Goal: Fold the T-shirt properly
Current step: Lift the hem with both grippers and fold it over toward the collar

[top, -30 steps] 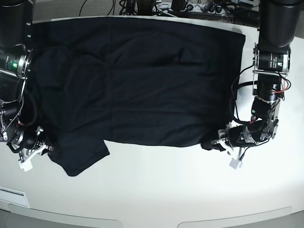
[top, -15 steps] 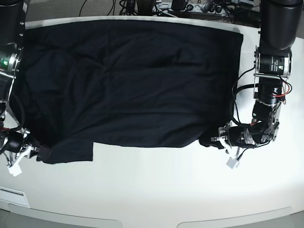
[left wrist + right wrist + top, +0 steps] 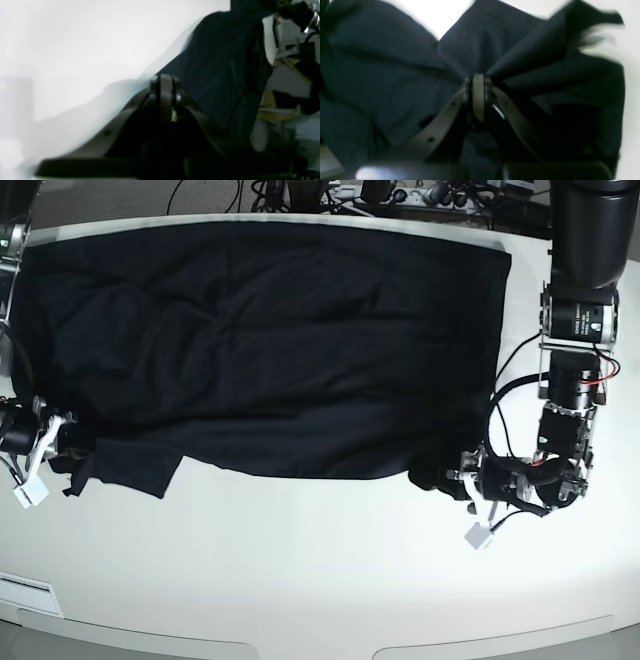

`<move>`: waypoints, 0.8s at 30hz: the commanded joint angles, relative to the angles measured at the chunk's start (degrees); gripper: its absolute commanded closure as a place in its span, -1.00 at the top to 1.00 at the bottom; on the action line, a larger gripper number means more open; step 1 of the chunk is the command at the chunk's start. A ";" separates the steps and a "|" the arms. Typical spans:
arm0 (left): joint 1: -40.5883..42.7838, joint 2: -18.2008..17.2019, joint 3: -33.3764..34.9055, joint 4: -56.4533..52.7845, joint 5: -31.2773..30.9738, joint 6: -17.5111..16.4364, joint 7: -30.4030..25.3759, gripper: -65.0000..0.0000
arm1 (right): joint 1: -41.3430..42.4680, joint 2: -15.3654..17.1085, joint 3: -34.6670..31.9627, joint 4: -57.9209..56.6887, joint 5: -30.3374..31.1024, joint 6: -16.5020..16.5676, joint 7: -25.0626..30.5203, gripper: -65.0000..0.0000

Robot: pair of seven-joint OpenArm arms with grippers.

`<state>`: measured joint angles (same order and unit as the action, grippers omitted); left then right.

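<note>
Black soft cotton T-shirt (image 3: 270, 340) flat on white table (image 3: 320, 580), near corners pinched by closed left gripper (image 3: 452, 478) and right gripper (image 3: 62, 438)

In the base view, the T-shirt (image 3: 270, 340) runs behind the arm housing at the frame's left edge, so its far-left outline is cut off. The left gripper (image 3: 452, 478) has its fingertips buried in a dark bunch of fabric; the contact point is too small to resolve. The right gripper (image 3: 62, 442) sits partly against the frame's left edge. Both wrist views are blurred: in the right wrist view cloth folds fill the frame and their edges smear, and in the left wrist view the background at right is indistinct.
</note>
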<state>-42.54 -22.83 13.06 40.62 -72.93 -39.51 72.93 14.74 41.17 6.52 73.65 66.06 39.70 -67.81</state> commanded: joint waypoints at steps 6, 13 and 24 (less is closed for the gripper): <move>-2.23 -5.33 -0.42 5.64 -1.33 -0.49 -0.39 -1.00 | -2.78 5.29 0.66 7.26 1.05 0.30 1.07 -1.00; -2.21 -7.06 -0.42 6.21 -11.54 -0.49 7.07 -1.00 | -2.80 5.57 0.66 7.74 1.05 0.30 -0.37 -1.00; 4.00 -10.56 -0.42 23.34 -12.07 -0.49 7.07 -1.00 | -2.82 7.15 0.66 11.91 5.01 0.30 -4.52 -1.00</move>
<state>-36.53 -32.40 13.17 63.40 -83.55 -39.55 79.92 10.61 46.72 6.55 84.84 70.15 39.75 -72.97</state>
